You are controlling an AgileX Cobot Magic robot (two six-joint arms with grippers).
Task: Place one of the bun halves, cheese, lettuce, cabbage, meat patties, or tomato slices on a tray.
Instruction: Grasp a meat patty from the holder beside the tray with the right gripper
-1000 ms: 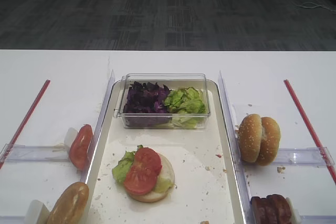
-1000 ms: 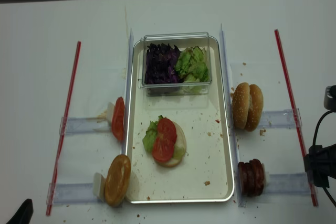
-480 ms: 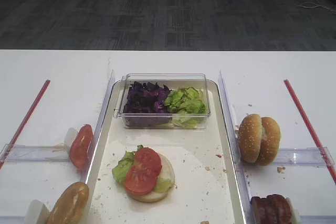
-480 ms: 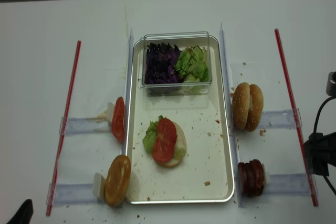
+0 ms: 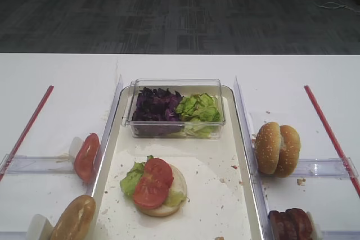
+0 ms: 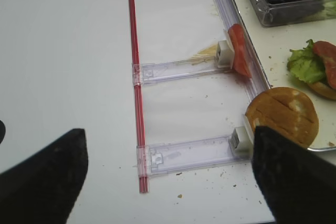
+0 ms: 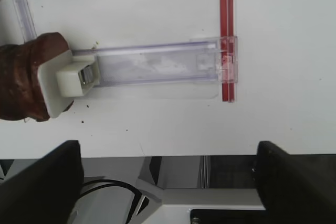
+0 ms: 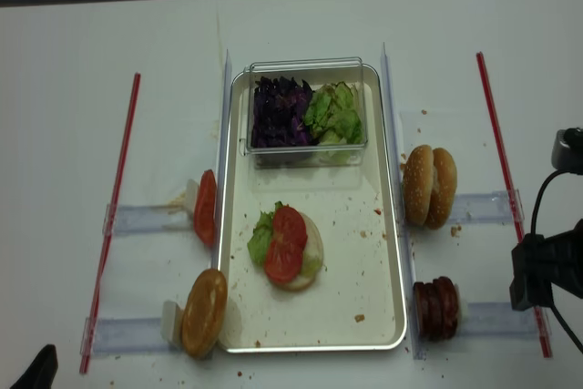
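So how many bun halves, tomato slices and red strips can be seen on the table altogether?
Bun halves: 4
Tomato slices: 3
Red strips: 2
Total: 9

A crumb-speckled tray (image 8: 387, 316) with a silvery rim holds an open-faced stack: a bun half (image 8: 308, 252), cut side up, topped with lettuce (image 8: 261, 239) and two overlapping tomato slices (image 8: 286, 243). Purple cabbage (image 8: 279, 111) lies beside more lettuce at the tray's far end. Left of the tray, a tomato slice (image 8: 206, 207) and a bun half (image 8: 205, 311) stand on edge. To its right, two sesame bun halves (image 8: 430, 185) and dark meat patties (image 8: 435, 308) stand upright.
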